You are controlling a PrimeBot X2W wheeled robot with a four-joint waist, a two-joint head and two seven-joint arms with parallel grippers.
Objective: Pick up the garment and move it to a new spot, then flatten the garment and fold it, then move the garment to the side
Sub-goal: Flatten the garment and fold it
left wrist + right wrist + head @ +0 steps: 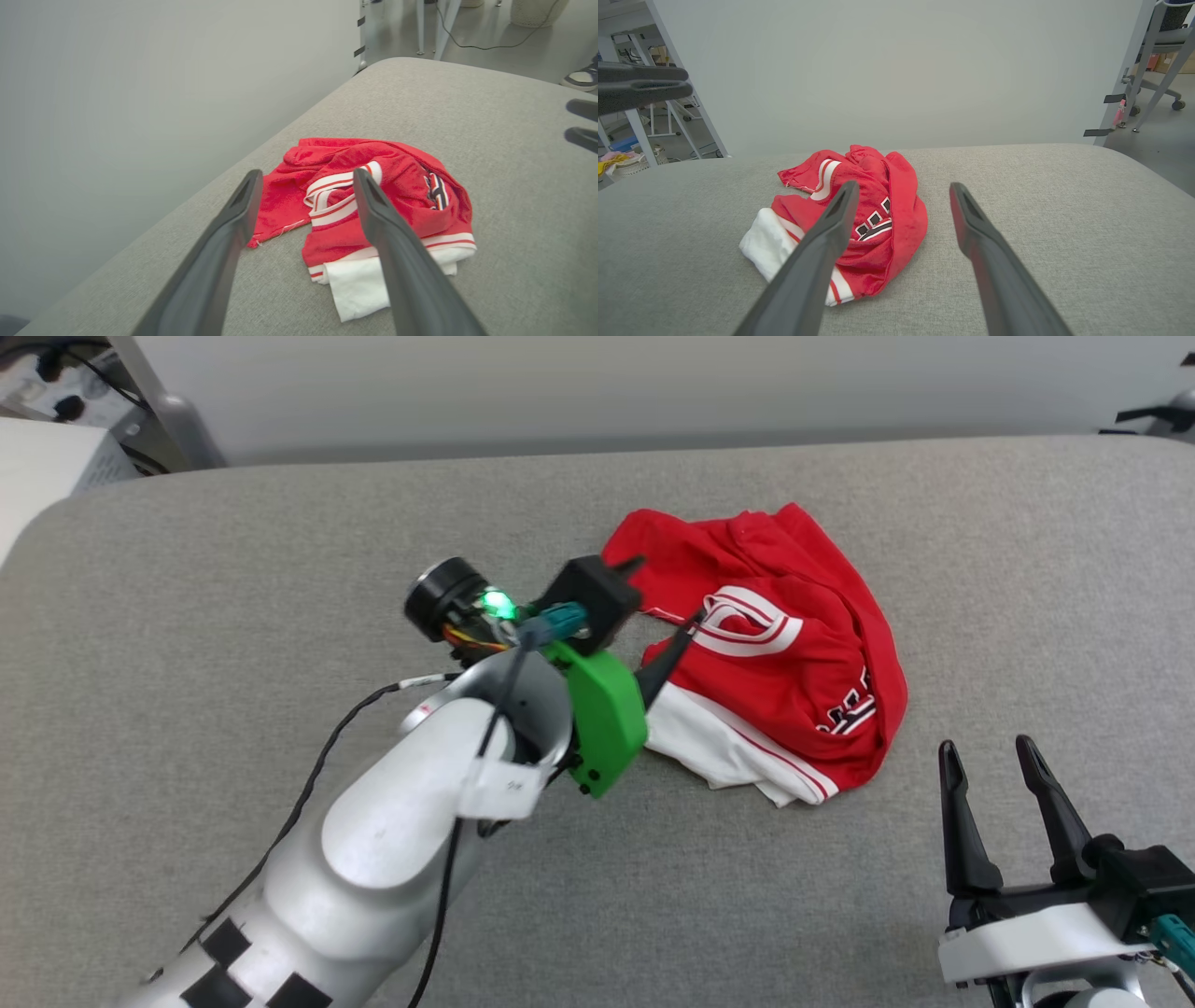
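The crumpled shirt (794, 653) lies on the grey table top. The left arm stretches toward the shirt, its left gripper (668, 590) wide open, empty, perhaps just above the shirt's edge. The right gripper (987, 747) stands near the shirt, open and empty.

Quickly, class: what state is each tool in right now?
Left tool: open, holding nothing, close to the red jersey.
Right tool: open, empty, well apart from the jersey.
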